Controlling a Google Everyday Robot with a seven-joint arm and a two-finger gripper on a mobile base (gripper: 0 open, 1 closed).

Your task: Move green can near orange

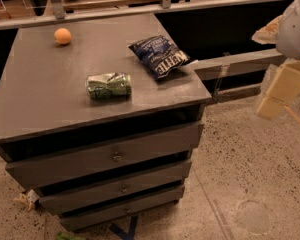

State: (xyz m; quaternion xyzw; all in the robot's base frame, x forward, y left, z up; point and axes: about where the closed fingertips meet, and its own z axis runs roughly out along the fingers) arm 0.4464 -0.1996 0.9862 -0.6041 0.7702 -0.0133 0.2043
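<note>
The green can (pixel 109 85) lies on its side on the grey cabinet top (pixel 45 99), near the middle toward the front. The orange (pixel 62 36) sits at the far left corner of the same top, well apart from the can. My gripper (pixel 279 91) hangs at the right edge of the camera view, off the cabinet and above the floor, far to the right of the can. It holds nothing that I can see.
A dark blue chip bag (pixel 160 55) lies on the cabinet top to the right of the can, near the right edge. The cabinet has three drawers (pixel 115 156) below. A rail and shelf (pixel 230 64) run behind and to the right. Speckled floor lies lower right.
</note>
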